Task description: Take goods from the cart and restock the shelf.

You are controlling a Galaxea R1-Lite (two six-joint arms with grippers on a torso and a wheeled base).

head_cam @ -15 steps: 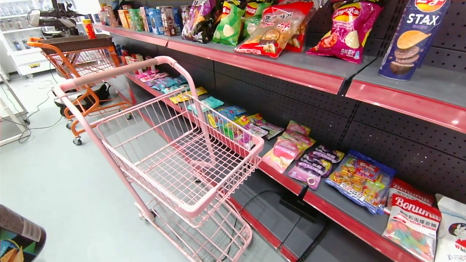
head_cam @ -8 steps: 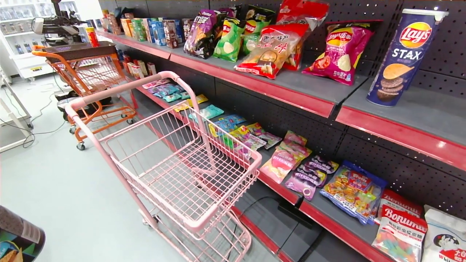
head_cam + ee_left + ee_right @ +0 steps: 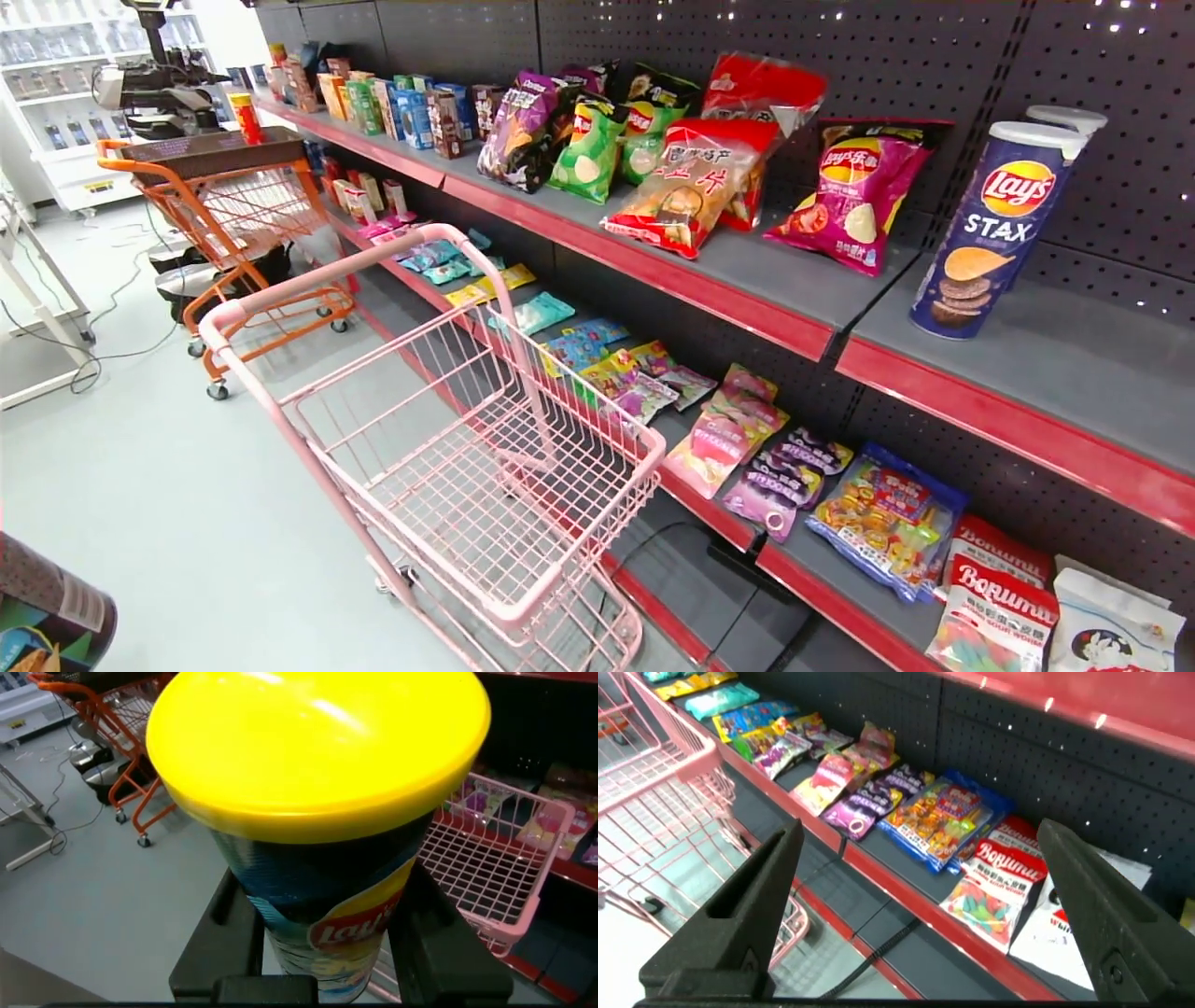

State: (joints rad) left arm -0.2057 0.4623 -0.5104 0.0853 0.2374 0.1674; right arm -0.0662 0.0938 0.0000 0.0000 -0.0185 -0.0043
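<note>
head / chip can (image 3: 47, 616): low on my left side, dark body with a printed label, well apart from the shelving.
head / pink cart (image 3: 347, 271): ahead and right of that can, parked just beside the lower shelf (image 3: 822, 560).
head / upper shelf (image 3: 1055, 364): beyond the cart. A blue can (image 3: 990, 233) stands upright on it, with chip bags (image 3: 691, 187) leaning further along.
head / lower shelf: candy bags (image 3: 887, 518) lie flat in a row.
head / orange cart (image 3: 233, 201): well beyond the pink cart, down the aisle.
left wrist / left gripper (image 3: 327, 952): my jaws are clamped on the chip can, one black finger on each side of its body. The yellow lid faces my camera.
left wrist / surroundings: the pink cart is past the can on one side and the orange cart is further off on the other. There's grey floor under me.
right wrist / right gripper (image 3: 920, 924): spread wide, nothing between the fingers (image 3: 738, 924).
right wrist / under me: the lower shelf's red front edge and the candy bags are below and ahead of the jaws, not touching. A corner of the pink cart is off to one side.
</note>
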